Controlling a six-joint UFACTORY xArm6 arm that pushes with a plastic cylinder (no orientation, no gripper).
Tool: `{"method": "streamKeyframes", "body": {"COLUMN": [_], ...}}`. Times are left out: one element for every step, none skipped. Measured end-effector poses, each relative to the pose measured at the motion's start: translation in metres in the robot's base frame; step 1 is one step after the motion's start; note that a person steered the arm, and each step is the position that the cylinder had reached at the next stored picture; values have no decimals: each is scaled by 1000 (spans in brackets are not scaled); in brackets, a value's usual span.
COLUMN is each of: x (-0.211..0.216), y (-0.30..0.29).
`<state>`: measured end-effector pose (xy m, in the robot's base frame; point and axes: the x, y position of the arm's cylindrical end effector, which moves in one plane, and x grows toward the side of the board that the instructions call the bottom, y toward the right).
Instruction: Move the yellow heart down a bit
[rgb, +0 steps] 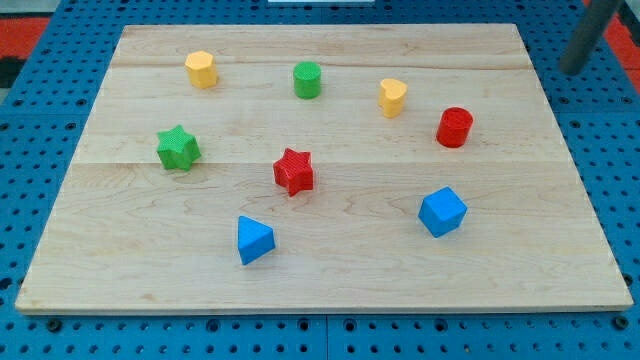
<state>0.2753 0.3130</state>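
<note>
Yellow heart (393, 97) on the wooden board (330, 280), upper right part, near the view's top but clear of the top edge. Just to its right and slightly lower, a red cylinder (454, 127), apart from it, not touching. Bare wood directly below the heart, running down toward the blue cube (442, 211), which sits lower and a little to the right. Well to the left at about the same height, a green cylinder (307, 79); farther left, a yellow hexagonal block (201, 69) near the top left corner. Mid-board, a red star (294, 171); left of it, a green star (178, 148). Toward the view's bottom, a blue triangular block (253, 240), with open wood between it and the bottom edge. All blocks separate, none touching, none at an edge.

Dark rod (588, 35) at the view's top right corner, beyond the board's right edge, over the blue pegboard (600, 150); lower end of it around my tip (570, 70), well apart from the heart and every other block. No claw on this arm, so nothing held and no opening to report. No containers in sight.
</note>
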Motion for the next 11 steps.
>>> {"method": "streamKeyframes", "body": {"x": [-28, -25, -4, 25, 33, 26, 54, 83, 88, 73, 85], "y": [-60, -122, -175, -194, -213, -239, -241, -241, -237, -237, -225]}}
